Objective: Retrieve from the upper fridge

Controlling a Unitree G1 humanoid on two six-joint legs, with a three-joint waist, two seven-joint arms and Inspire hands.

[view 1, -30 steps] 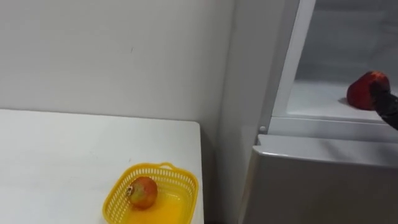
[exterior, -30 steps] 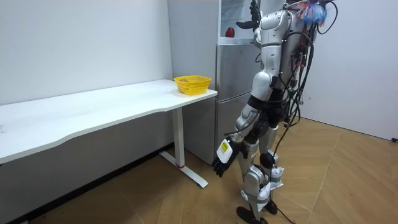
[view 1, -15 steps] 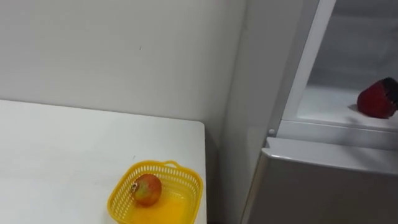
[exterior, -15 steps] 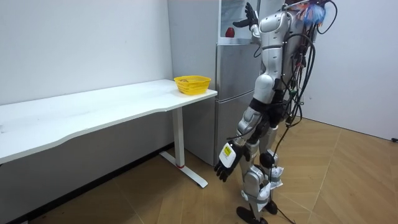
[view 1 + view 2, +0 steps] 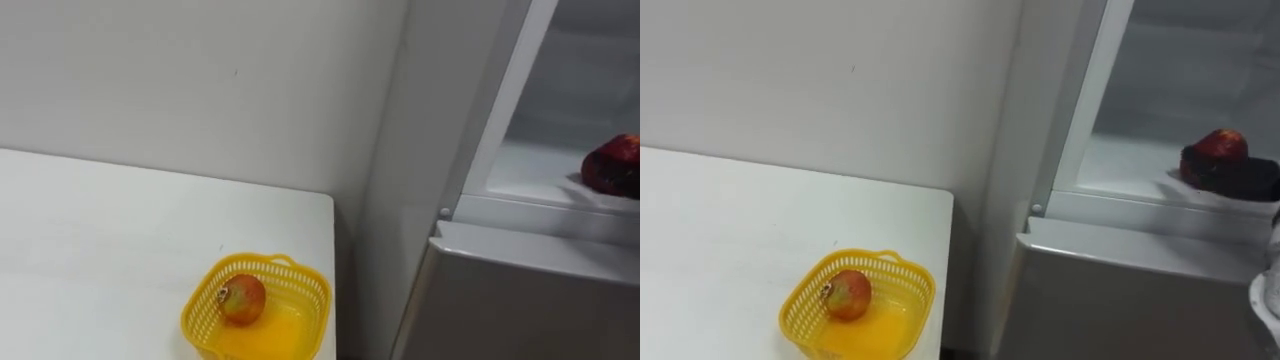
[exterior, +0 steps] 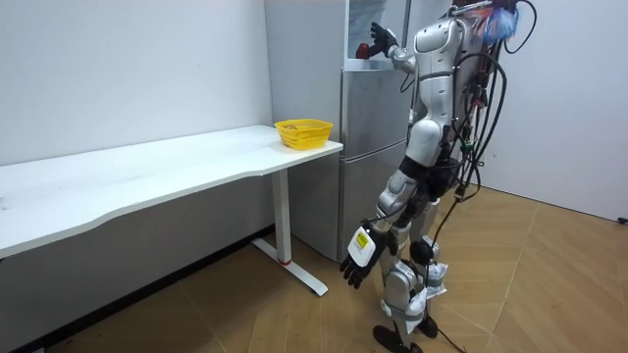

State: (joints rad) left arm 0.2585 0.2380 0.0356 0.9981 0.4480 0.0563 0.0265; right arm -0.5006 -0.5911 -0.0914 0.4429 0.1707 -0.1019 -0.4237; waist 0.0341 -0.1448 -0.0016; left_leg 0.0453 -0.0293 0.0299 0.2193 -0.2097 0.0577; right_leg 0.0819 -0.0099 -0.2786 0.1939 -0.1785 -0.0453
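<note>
Red round fruit rests on the white shelf of the grey fridge's open upper compartment, at the frame's right. The right hand has its dark fingers curled round the fruit's lower half. At lower left, a yellow plastic basket on the white counter holds an orange-red fruit. The left hand hangs low beside the standing robot, fingers relaxed.

The basket, holding a fruit, sat at the desk's right edge. The fridge stood right of the desk, a second fruit on its upper shelf.
</note>
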